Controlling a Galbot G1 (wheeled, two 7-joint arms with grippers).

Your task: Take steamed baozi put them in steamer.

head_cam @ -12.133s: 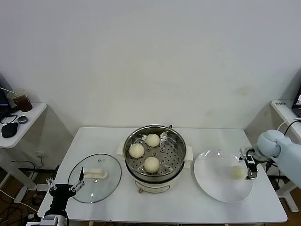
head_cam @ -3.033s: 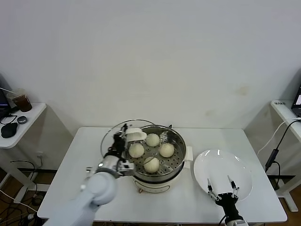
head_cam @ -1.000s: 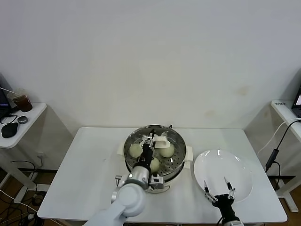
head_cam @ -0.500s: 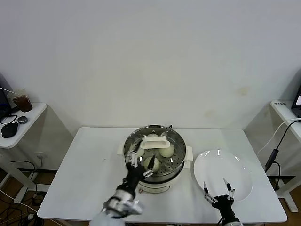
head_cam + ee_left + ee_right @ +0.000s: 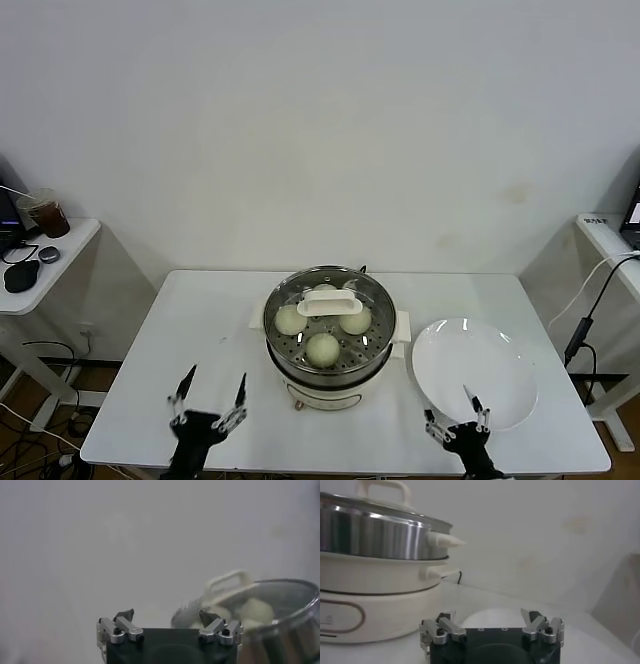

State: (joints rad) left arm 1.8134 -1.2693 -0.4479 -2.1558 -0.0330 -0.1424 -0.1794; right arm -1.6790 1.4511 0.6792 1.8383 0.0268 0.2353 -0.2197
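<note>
The round shiny steel steamer (image 5: 328, 340) with its cream-white base stands at the middle of the white table (image 5: 200, 330), and four smooth cream-white steamed baozi (image 5: 322, 348) sit inside it on the perforated tray, under a round glass lid (image 5: 300, 305) with a white handle that rests on the steamer's rim. The left gripper (image 5: 208, 404) hovers high at the table's near edge, in front of the steamer and to its left, jaws released and holding nothing. The right gripper (image 5: 452, 418) sits at the near edge to the steamer's right, just in front of the flat white plate (image 5: 480, 372), jaws likewise spread and empty.
</note>
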